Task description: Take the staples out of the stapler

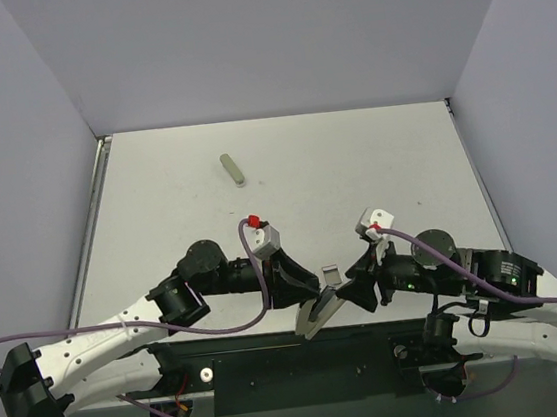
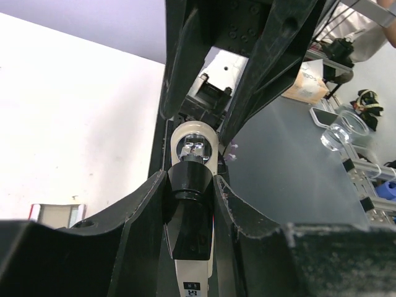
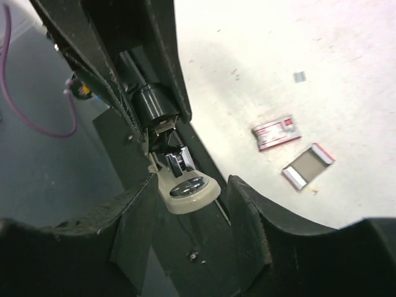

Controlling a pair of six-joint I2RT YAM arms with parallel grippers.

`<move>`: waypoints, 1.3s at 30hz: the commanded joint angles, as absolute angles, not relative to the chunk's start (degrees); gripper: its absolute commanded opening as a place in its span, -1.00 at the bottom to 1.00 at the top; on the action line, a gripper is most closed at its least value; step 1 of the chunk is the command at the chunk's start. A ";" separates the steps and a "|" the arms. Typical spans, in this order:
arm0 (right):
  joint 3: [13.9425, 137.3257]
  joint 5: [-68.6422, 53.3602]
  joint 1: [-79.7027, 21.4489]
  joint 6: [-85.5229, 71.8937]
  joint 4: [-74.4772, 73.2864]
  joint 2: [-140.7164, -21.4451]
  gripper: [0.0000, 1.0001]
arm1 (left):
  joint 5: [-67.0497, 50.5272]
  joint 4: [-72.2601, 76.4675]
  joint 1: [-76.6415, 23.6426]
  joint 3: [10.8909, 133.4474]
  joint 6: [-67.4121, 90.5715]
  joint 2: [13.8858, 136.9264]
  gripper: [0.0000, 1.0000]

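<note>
Left wrist, stapler [image 2: 189,213] clamped in L hand [image 2: 190,185]

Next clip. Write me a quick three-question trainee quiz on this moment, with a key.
1. True or false: the stapler lies flat on the table, untouched.
2. Where is the olive-grey bar? A) standing upright against the back wall; B) lying on the table's far left part, apart from both arms; C) under the stapler.
3. Short answer: which gripper's fingers clamp the stapler's black part?
Key: 1 false, it is held in the air at the table's near edge. 2 B. 3 the left gripper.
</note>
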State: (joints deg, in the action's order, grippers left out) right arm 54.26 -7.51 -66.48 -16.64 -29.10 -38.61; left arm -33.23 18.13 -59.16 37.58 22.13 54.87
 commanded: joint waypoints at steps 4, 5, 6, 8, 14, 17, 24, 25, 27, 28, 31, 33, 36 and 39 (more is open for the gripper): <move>58.62 6.66 -66.97 -18.10 -29.80 -37.00 -0.11 | -24.44 17.32 -58.97 44.55 18.46 55.98 -1.00; 58.88 7.64 -67.06 -18.54 -29.01 -37.18 -0.12 | -22.69 16.97 -58.97 45.00 18.28 56.51 -1.00; 58.80 9.21 -67.06 -18.98 -28.48 -37.09 -0.12 | -21.63 16.27 -58.97 45.70 17.85 56.95 -1.00; 58.10 11.15 -66.97 -20.04 -26.11 -37.18 -0.14 | -17.16 15.56 -58.97 46.66 17.14 57.74 -1.00; 55.90 17.92 -66.97 -25.75 -18.99 -39.81 -0.78 | -8.36 14.77 -58.97 48.95 14.86 61.87 -1.00; 55.29 21.79 -66.89 -28.99 -15.92 -42.53 -1.00 | -5.72 15.73 -58.97 49.48 14.15 63.10 -1.00; 54.23 23.73 -63.64 -34.18 -11.87 -47.54 -1.00 | -0.80 19.16 -58.97 48.87 12.57 63.81 -1.00; 53.88 23.47 -62.15 -35.58 -11.78 -47.90 -1.00 | -0.70 19.51 -58.97 48.87 12.39 63.81 -1.00; 52.74 21.46 -59.43 -37.26 -10.55 -48.43 -1.00 | -0.53 20.21 -58.97 48.61 12.13 63.55 -1.00; 52.13 20.31 -58.54 -38.40 -9.50 -48.69 -1.00 | -0.53 20.39 -58.97 48.52 12.13 63.54 -1.00; 50.19 16.62 -55.12 -39.99 -7.30 -49.57 -1.00 | -0.53 20.83 -58.89 48.43 12.04 63.37 -1.00; 49.57 16.00 -54.67 -40.08 -5.89 -50.36 -1.00 | -0.53 21.00 -58.89 48.43 11.95 63.28 -1.00; 49.57 15.38 -54.23 -40.60 -4.92 -51.85 -1.00 | -0.53 21.18 -58.89 48.43 11.78 63.37 -1.00; 49.40 14.85 -54.23 -40.96 -3.96 -52.21 -1.00 | -0.53 21.09 -58.97 48.69 11.69 63.63 -1.00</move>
